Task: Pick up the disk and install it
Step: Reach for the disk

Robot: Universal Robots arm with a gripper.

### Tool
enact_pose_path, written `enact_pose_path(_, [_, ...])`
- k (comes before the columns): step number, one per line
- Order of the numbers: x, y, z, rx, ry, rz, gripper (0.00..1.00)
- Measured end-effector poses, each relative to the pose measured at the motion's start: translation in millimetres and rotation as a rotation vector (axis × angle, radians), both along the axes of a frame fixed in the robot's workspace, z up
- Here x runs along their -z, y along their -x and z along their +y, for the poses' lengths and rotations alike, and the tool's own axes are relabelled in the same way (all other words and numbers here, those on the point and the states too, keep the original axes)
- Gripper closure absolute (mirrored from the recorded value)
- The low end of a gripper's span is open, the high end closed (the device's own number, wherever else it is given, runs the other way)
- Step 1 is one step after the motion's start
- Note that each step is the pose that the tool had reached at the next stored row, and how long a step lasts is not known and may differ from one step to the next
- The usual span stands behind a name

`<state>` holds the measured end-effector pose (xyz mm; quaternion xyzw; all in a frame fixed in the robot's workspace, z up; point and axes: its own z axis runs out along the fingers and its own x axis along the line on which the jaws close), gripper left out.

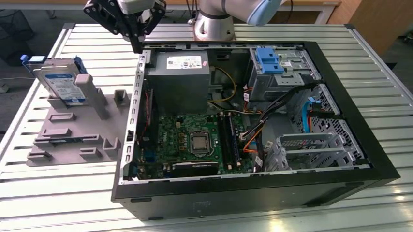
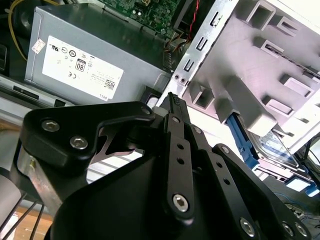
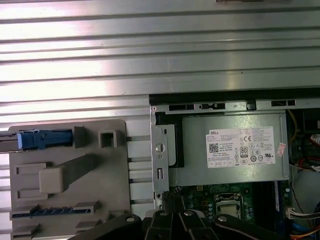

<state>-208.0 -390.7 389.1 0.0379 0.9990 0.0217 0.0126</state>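
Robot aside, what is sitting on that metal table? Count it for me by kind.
disk: 1
grey plastic stand: 1
open computer case: 1
Total: 3

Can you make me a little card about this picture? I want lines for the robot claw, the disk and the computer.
Disk: propped up in the grey rack, on the exterior view's left of the computer
Gripper: shut, holding nothing, up above the computer's wall beside the rack
Computer: open, lying on its side on the metal table
Job so far: disk not picked up yet
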Motion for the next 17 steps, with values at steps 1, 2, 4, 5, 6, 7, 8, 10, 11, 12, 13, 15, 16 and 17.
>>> enact_pose_path(1, [0.1,0.5,0.0,0.000,0.0000,0.0002,0.89])
enact_pose_path(2, [0.2,1.1,0.0,0.000,0.0000,0.0003,0.89])
enact_pose_path(4, [0.3,2.3,0.0,0.000,0.0000,0.0006,0.89])
enact_pose_path(5, [0.4,3.0,0.0,0.000,0.0000,0.0007,0.89])
enact_pose_path(6, [0.5,3.8,0.0,0.000,0.0000,0.0008,0.89])
enact_pose_path(7, [0.5,4.6,0.0,0.000,0.0001,0.0009,0.89])
enact_pose_path(8, [0.7,5.6,0.1,0.000,0.0000,0.0009,0.89])
enact_pose_path(10, [0.9,6.9,0.4,0.000,0.0000,0.0008,0.89])
enact_pose_path(11, [0.9,7.2,0.7,0.000,0.0000,0.0009,0.89])
enact_pose_path(12, [1.0,7.5,1.1,0.000,0.0001,0.0011,0.89])
enact_pose_path(13, [1.1,7.9,1.5,0.000,0.0000,0.0011,0.89])
enact_pose_path(15, [1.2,9.7,2.1,0.000,0.0000,0.0011,0.89])
enact_pose_path(16, [1.3,10.6,2.4,0.000,0.0000,0.0012,0.89])
enact_pose_path(17, [1.3,11.6,2.7,0.000,0.0001,0.0012,0.89])
